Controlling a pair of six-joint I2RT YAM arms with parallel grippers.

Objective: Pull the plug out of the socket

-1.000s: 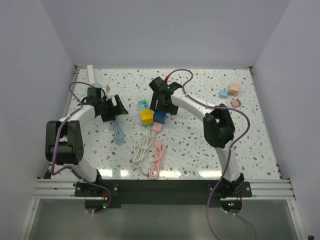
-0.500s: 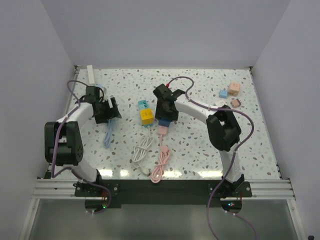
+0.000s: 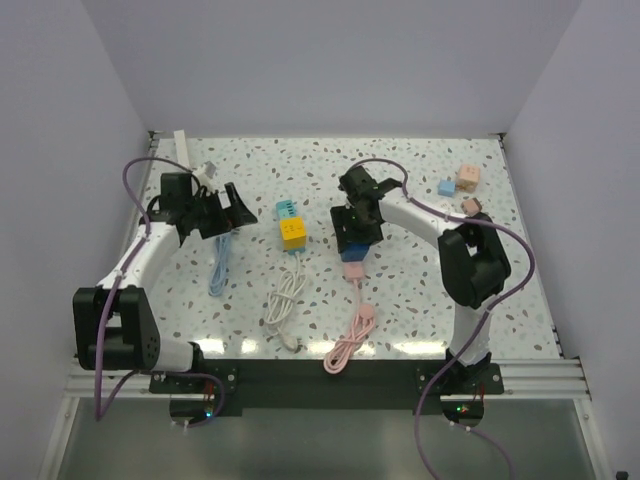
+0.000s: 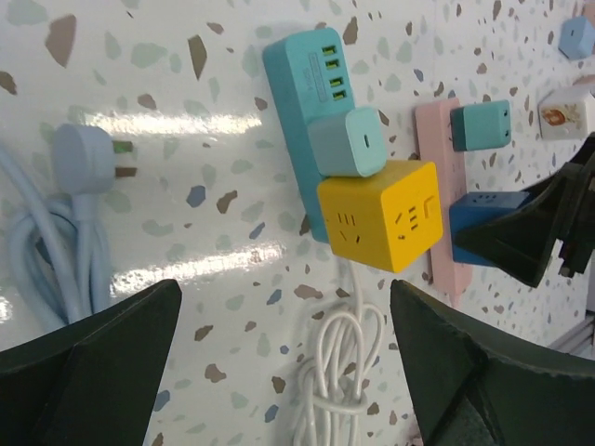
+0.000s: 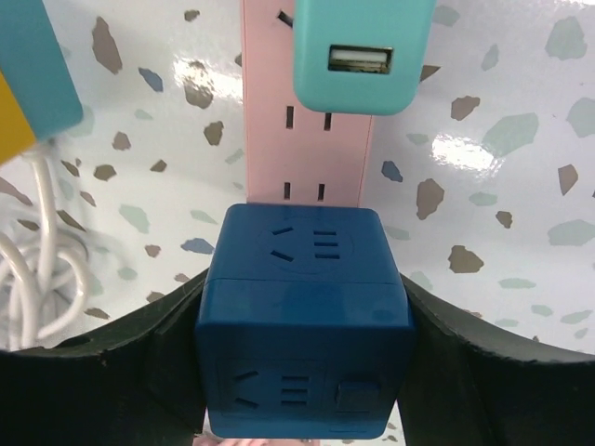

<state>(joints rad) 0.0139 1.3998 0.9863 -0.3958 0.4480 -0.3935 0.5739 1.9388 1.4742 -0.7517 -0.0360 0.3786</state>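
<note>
On speckled terrazzo tabletop (image 3: 520, 290), locate blue cube plug (image 5: 305, 358), apparently seated in pink strip (image 5: 307, 139), clamped in R gripper (image 5: 304, 316). Note L gripper (image 4: 284, 372) spread wide, empty. Step: extraction, prob. pending. Next: brace strip w/ L, pull straight off.

Table (image 3: 270, 160): your speckled white terrazzo, glare-streaked, beneath left gripper (image 3: 232, 208) and right gripper (image 3: 352, 245).
Walls (image 3: 320, 70): plain pale lavender beyond them.
</note>
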